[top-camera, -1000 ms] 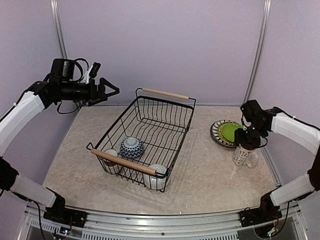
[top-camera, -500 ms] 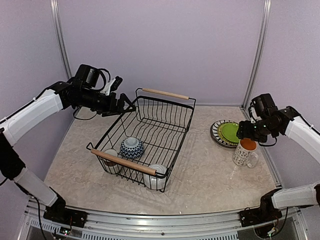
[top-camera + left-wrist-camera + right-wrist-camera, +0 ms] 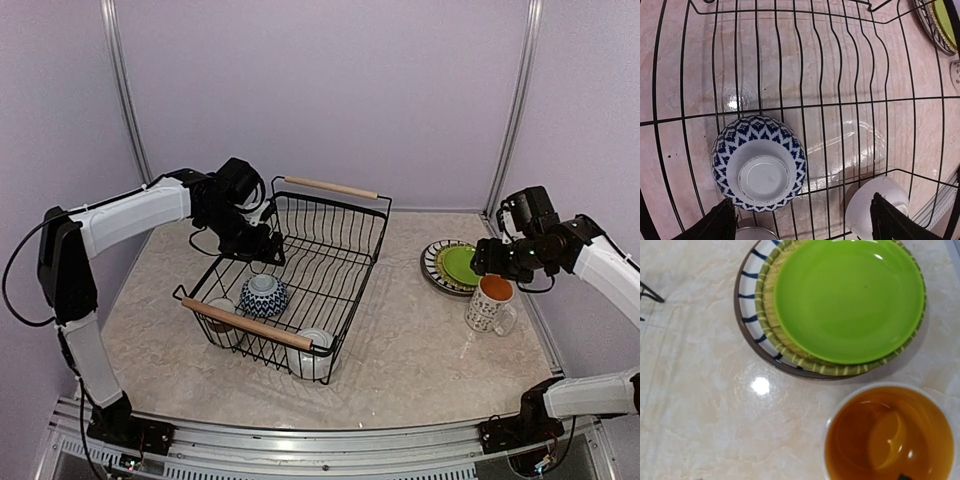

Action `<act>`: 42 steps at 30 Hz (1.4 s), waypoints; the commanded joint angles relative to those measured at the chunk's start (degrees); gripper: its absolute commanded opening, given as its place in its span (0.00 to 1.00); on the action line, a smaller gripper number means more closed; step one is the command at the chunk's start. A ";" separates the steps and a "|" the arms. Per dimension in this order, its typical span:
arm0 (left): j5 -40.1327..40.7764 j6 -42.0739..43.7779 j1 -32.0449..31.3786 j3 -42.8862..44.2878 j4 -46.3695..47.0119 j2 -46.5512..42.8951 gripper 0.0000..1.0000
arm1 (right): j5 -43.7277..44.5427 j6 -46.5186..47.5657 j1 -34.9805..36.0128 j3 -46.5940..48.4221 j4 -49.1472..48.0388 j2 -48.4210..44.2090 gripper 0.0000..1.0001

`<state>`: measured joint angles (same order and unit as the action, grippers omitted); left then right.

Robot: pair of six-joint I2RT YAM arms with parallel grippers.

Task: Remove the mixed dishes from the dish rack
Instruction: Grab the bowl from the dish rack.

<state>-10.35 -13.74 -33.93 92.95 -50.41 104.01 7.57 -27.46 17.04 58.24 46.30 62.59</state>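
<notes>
The black wire dish rack stands mid-table with a wooden handle at each end. In it lie an upturned blue-and-white patterned bowl, a white cup and a small pale cup behind the near handle. My left gripper hangs open over the rack's far left, above the bowl; its fingertips straddle the view, empty. The white cup shows at lower right. My right gripper hovers open above the orange-lined mug. The lime green plate sits on the striped plate.
The plate stack and the mug stand at the table's right edge, close to the right frame post. The rack's far handle and near handle rise above its rim. The left arm's wrist reaches across the rack's left wall.
My left arm has swung from high at the left down and right, over the rack above the bowl. My right gripper rose off the orange-lined mug, which stays on the table.
</notes>
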 commanded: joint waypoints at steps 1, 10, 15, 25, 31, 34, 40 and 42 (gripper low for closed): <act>5.83 0.95 -0.96 4.36 -4.92 4.15 0.87 | -0.54 0.75 0.65 -1.05 -1.54 -1.57 0.81; 11.44 0.26 -1.85 7.73 -8.52 11.45 0.72 | -0.04 0.75 0.70 -2.31 -1.14 -4.03 0.82; 14.18 0.01 -2.81 7.95 -9.56 13.18 0.71 | -0.08 0.70 0.66 -2.38 -1.22 -4.14 0.82; 15.28 -0.29 -3.51 7.79 -10.51 13.83 0.61 | -0.52 0.31 0.72 -2.34 -1.38 -3.88 0.82; 15.97 -0.33 -3.68 7.78 -11.03 14.35 0.64 | -1.02 0.22 0.71 -2.25 -1.83 -3.69 0.82; 15.82 -0.22 -3.68 8.16 -11.05 14.86 0.67 | -0.98 0.22 0.70 -2.41 -1.75 -3.86 0.82; 15.19 -0.06 -3.68 8.92 -11.13 15.90 0.62 | -1.08 0.15 0.76 -2.60 -1.82 -4.28 0.82; 15.37 -0.07 -3.75 8.84 -11.11 15.96 0.59 | -1.22 0.04 0.67 -2.70 -1.89 -4.29 0.82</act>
<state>4.84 -13.65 -37.30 100.75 -60.64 118.45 6.76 -26.96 17.15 56.40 45.06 59.16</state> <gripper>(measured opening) 0.615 0.820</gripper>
